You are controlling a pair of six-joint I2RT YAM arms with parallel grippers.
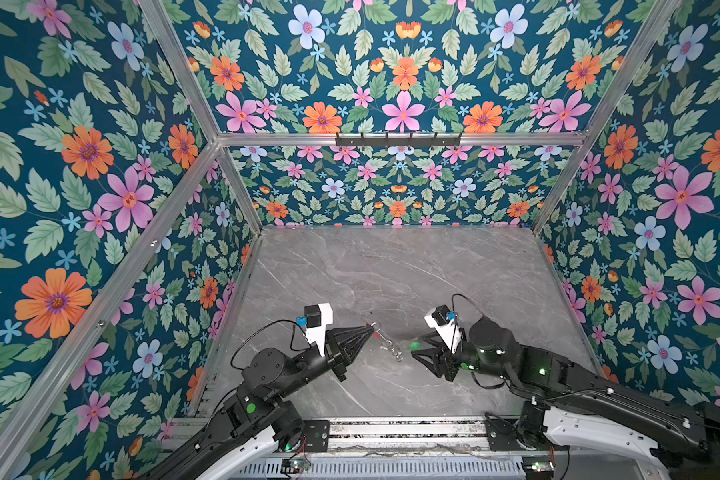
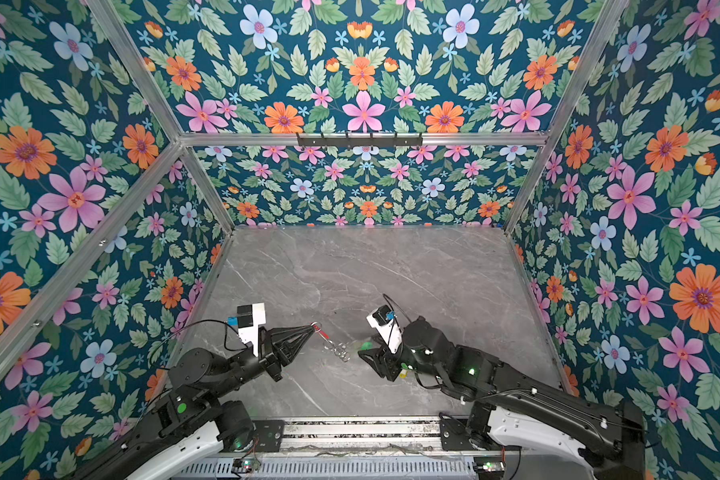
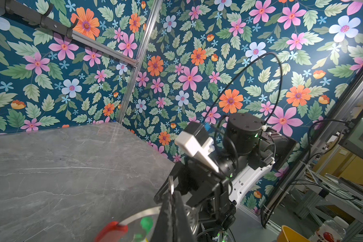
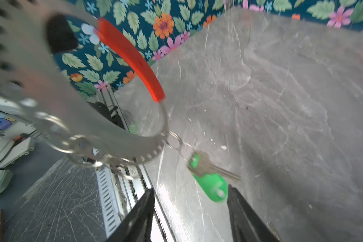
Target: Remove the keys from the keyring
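Observation:
My left gripper (image 1: 368,327) is shut on the rim of the keyring (image 4: 122,144), a wide flat grey ring with a red sleeve (image 4: 132,58), and holds it above the marble table (image 1: 391,270). Small wire loops (image 4: 176,142) hang from its rim and carry a silver key (image 4: 215,170) with a green tag (image 4: 211,188). The tag looks blurred. My right gripper (image 4: 189,211) is open; the green tag sits between its fingertips (image 4: 241,211), close to one, and is not pinched. In both top views the right gripper (image 2: 360,348) faces the ring from the right.
Floral walls enclose the table on three sides. A black hook rail (image 1: 398,140) runs along the back wall. An aluminium rail and a slotted cable tray (image 1: 391,432) line the front edge between the two arm bases.

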